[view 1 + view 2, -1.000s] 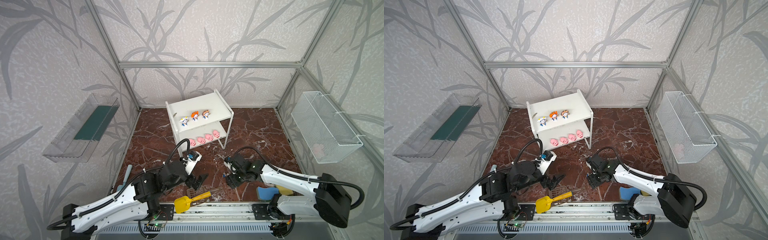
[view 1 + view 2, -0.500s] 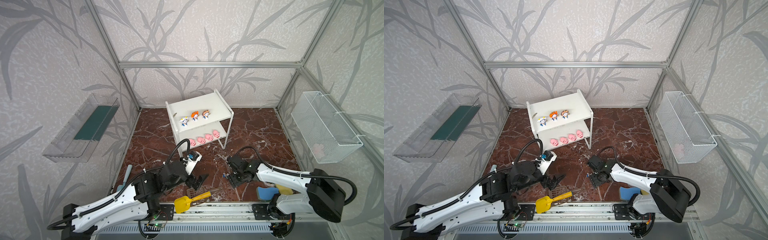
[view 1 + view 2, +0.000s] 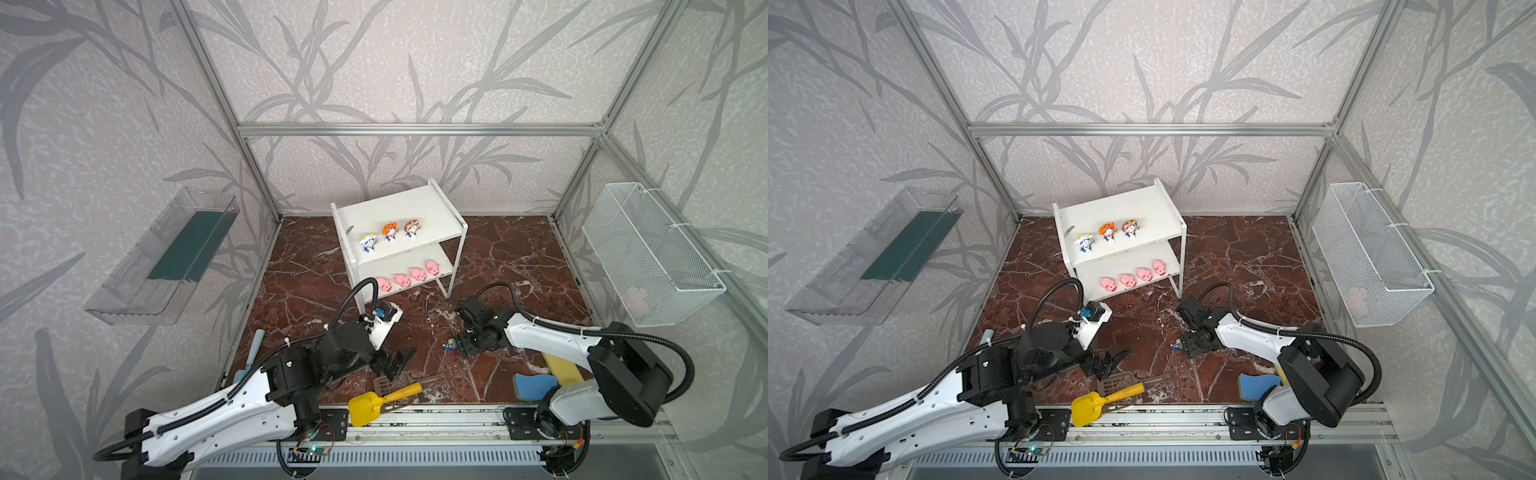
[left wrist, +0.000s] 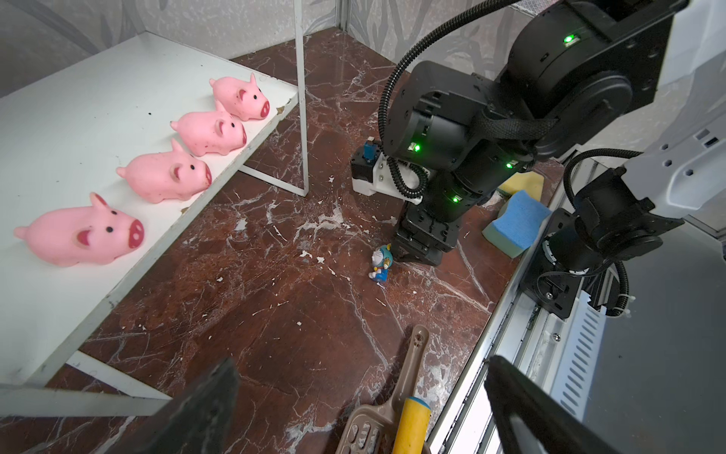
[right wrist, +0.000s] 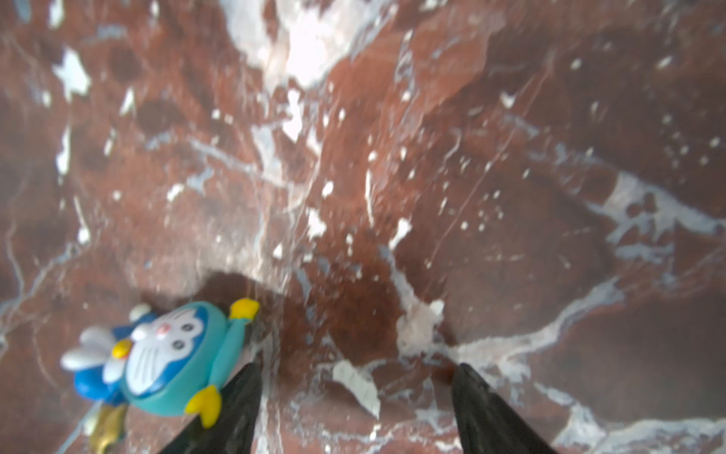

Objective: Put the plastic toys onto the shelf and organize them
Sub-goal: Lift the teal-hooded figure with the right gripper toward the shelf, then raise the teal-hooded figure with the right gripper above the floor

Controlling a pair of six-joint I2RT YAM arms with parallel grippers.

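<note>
Right arm (image 3: 548,334) swung; teal figurine (image 5: 169,361) blurred.

- Left arm (image 3: 216,419): white shell, black joints. Stretched low from its base at the near left toward the middle, with the forearm close to level.
- Left gripper (image 3: 400,360): black, pointing forward and a little downward. Jaws spread wide, gripping nothing.
- Right arm (image 3: 552,337): white shell, black joints. Reaches from its base at the near right toward the centre, with a black cable looped over the wrist.
- Right gripper (image 5: 357,371): wrist bent so it points steeply down, tips close to the surface below. Jaws parted, gripping nothing.
</note>
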